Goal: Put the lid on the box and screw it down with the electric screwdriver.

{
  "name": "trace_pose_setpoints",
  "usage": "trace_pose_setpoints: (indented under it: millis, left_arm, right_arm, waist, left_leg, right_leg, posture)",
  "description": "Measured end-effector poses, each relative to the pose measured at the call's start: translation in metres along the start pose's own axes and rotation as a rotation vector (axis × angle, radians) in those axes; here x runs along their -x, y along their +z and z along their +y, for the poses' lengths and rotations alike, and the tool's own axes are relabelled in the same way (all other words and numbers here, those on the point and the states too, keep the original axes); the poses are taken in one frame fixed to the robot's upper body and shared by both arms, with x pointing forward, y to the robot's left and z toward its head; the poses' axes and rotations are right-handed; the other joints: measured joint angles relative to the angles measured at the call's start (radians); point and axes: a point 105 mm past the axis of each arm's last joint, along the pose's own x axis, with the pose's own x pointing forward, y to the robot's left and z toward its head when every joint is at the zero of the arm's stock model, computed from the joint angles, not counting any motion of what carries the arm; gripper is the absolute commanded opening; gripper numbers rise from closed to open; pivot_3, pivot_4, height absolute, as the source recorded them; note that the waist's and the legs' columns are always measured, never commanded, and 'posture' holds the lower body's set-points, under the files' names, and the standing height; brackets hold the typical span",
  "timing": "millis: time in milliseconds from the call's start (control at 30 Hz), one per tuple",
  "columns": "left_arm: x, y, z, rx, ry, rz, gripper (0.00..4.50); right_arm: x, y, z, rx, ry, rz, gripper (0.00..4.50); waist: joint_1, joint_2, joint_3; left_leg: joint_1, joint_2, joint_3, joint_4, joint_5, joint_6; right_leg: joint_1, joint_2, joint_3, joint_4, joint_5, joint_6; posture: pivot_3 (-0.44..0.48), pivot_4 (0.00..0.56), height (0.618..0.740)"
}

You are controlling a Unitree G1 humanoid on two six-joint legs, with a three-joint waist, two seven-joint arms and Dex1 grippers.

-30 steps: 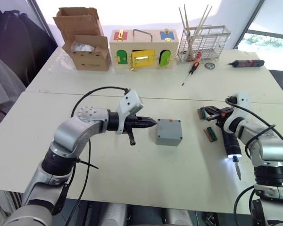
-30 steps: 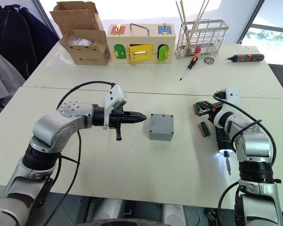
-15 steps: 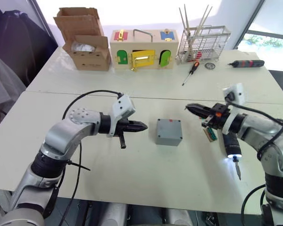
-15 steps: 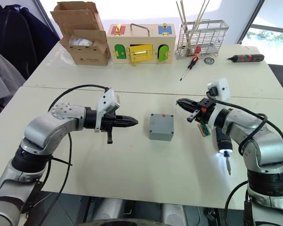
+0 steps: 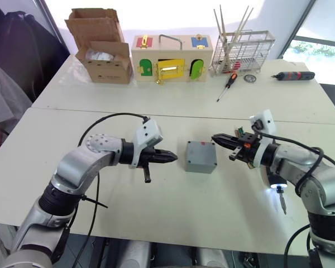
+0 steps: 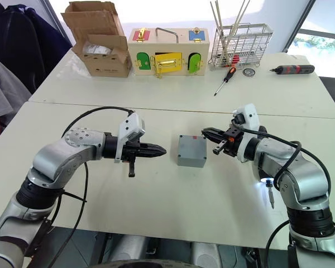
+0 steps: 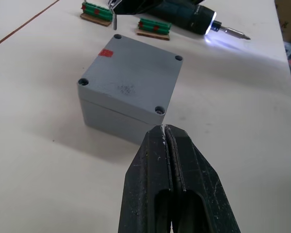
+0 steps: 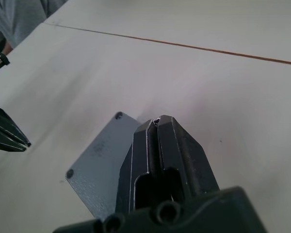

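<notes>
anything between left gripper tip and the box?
Nothing: bare tabletop separates the left gripper from the box in the left eye view; the left wrist view agrees.

Both grippers' closed fingers [image 6: 208,134] flank the lidded box [image 6: 191,151].

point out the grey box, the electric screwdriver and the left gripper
box [image 7: 131,80], left wrist view, middle of its lidded top face.
electric screwdriver [image 7: 184,19], left wrist view, dark body behind the lit tip.
left gripper [image 5: 173,157], left eye view, tip of its closed fingers, short of the box.
</notes>
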Motion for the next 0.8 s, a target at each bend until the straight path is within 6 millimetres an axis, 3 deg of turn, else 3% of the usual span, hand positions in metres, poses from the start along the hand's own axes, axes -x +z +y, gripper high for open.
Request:
trace_pose_setpoints:
  millis: [800]
  left_arm:
    - [-0.0019, 0.0022, -0.0001, 0.009, 0.005, -0.018, 0.0]
  right_arm:
    - [0.0, -0.0093, -0.0047, -0.025, -0.028, 0.034, 0.05]
  waist:
    - [0.0, 0.0, 0.0]
  left_leg:
    - [0.0, 0.0, 0.0, 0.0, 0.0, 0.0]
  right_leg:
    - [0.0, 0.0, 0.0, 0.0, 0.0, 0.0]
  posture:
    - [0.0, 0.15, 0.739]
